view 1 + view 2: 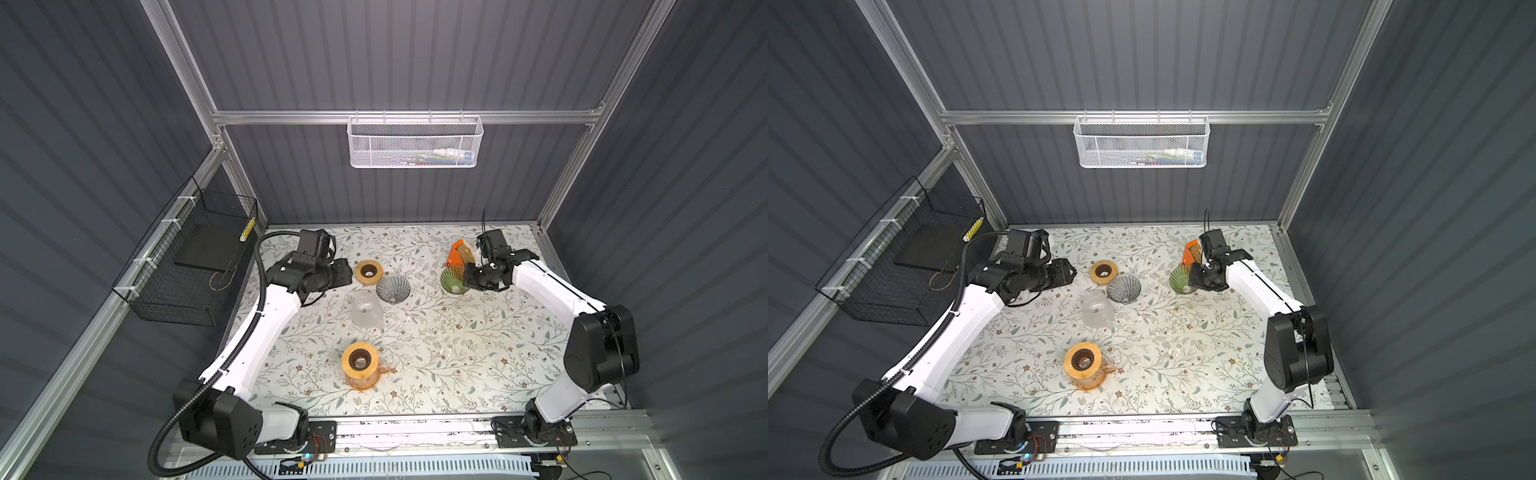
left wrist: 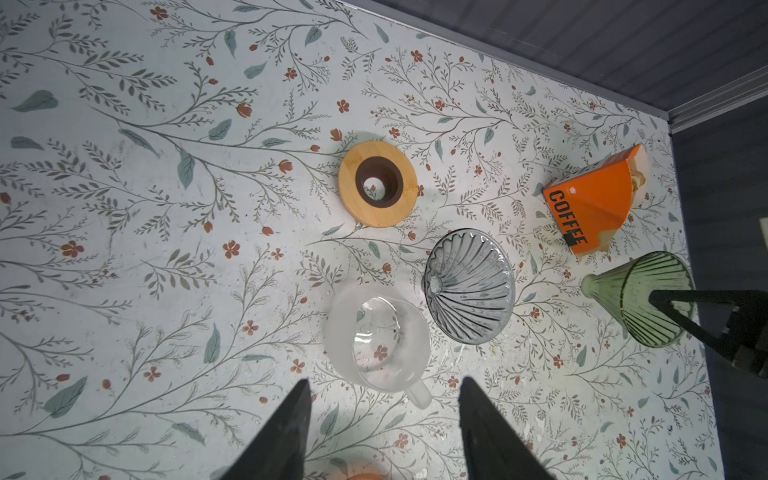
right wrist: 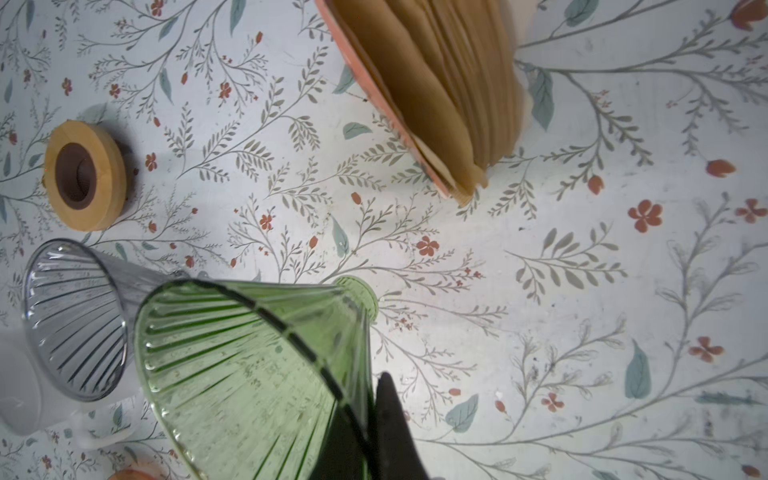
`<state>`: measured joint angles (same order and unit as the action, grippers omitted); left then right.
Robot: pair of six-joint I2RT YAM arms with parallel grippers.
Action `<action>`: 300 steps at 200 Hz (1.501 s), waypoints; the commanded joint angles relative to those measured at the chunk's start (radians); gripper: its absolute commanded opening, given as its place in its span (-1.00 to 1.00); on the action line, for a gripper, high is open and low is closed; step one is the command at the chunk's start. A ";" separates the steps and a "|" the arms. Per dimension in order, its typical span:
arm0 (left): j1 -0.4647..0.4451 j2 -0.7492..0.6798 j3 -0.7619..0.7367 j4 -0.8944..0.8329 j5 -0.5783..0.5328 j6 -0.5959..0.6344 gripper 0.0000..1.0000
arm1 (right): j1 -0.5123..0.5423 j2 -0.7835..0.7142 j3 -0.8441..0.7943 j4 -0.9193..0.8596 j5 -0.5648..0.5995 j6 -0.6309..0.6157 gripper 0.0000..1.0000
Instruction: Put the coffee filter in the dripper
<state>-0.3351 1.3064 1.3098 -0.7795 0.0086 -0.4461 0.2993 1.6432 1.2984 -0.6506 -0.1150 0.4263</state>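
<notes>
A green glass dripper (image 3: pixel 249 365) is held upright at the back right of the table (image 1: pixel 478 353), and shows in both top views (image 1: pixel 452 280) (image 1: pixel 1180 279). My right gripper (image 3: pixel 374 384) is shut on its rim, one finger inside the cone and one outside. The tan coffee filters (image 3: pixel 449 83) stand stacked in an orange box (image 2: pixel 590 203) just behind it. A grey glass dripper (image 1: pixel 393 289) stands upright near the middle. My left gripper (image 2: pixel 384 382) hangs open and empty above the table, left of a loose wooden ring (image 1: pixel 368 272).
A frosted clear carafe (image 2: pixel 376 336) stands by the grey dripper. Nearer the front stands an amber carafe (image 1: pixel 360 365) with a wooden ring on top. A black wire basket (image 1: pixel 187 266) hangs off the left wall, and a white mesh basket (image 1: pixel 414 142) hangs on the back rail.
</notes>
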 commanded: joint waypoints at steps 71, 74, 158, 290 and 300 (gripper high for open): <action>-0.005 -0.226 -0.086 -0.263 -0.089 -0.122 0.14 | 0.299 -0.150 0.108 -0.114 -0.076 0.009 -1.00; -0.005 -0.229 -0.086 -0.268 -0.089 -0.120 0.14 | 0.308 -0.152 0.113 -0.118 -0.081 0.009 -1.00; -0.004 -0.293 -0.096 -0.430 -0.045 -0.081 0.10 | 0.532 -0.102 0.239 -0.171 -0.132 0.035 -1.00; -0.005 -0.435 -0.231 -0.476 -0.017 -0.115 0.05 | 0.743 0.072 0.304 -0.137 -0.167 0.078 -1.00; -0.005 -0.435 -0.234 -0.465 -0.004 -0.111 0.04 | 0.751 0.086 0.318 -0.140 -0.174 0.081 -1.00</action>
<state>-0.3351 0.8822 1.0901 -1.2522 -0.0296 -0.5484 1.0317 1.7084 1.5692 -0.8005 -0.2653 0.4904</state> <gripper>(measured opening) 0.526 0.067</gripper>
